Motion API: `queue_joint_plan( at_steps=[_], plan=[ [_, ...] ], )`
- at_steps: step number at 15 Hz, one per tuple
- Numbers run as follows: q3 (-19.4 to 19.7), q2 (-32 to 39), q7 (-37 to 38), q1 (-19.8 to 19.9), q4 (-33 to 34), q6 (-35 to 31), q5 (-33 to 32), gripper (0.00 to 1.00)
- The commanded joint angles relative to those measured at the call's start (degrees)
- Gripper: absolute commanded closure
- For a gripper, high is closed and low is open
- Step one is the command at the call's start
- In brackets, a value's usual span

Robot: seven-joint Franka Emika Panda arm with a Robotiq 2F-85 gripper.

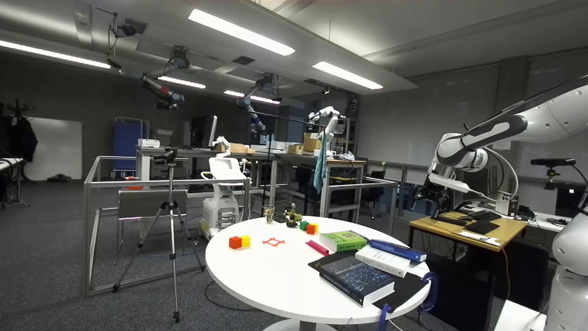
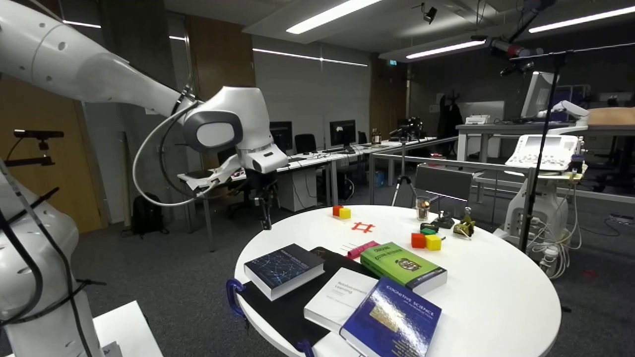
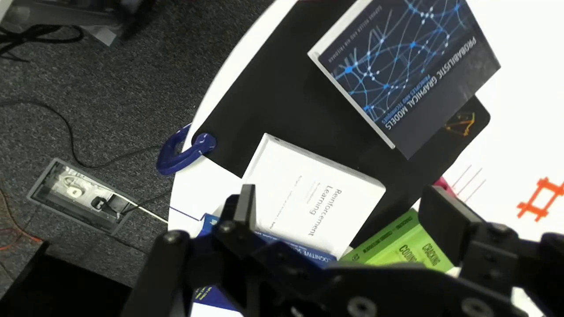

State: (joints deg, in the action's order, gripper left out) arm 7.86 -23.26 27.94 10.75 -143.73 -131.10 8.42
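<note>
Clearly — wht bk (image 3: 308, 196) titled "Reinforcement Learning"

A robotics lab: robot arms (image 1: 163, 89) hang from the ceiling (image 1: 441, 32), a tripod (image 1: 172, 220) stands by metal railings (image 1: 133, 183), and a medical-looking console (image 2: 540, 156) shares the room with computer monitors (image 2: 342, 133).

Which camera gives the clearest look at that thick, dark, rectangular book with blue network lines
The wrist view: the dark book faces the camera, its title legible, though the frame's top crops it. Both exterior views show it whole but slanted, its title hard to read.
</note>
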Motion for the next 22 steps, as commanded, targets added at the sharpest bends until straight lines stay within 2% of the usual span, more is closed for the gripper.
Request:
queue_joint_plan(
  at_steps=[1, 6, 9, 17, 22],
  plan=[
    [-1.80, 9.57, 8.52, 2.02, 5.09, -6.77, 2.46, 0.00],
    [0.06, 19.11, 19.90, 2.53, 14.10, -8.27, 1.06, 0.00],
    [1.95, 24.54, 22.63, 2.50, 20.39, -7.23, 1.21, 0.00],
    [7.01, 38.37, 19.46, 4.56, 38.05, -3.97, 6.16, 0.00],
    [8.88, 44.20, 13.14, 8.73, 47.93, 4.43, 6.41, 0.00]
  ],
)
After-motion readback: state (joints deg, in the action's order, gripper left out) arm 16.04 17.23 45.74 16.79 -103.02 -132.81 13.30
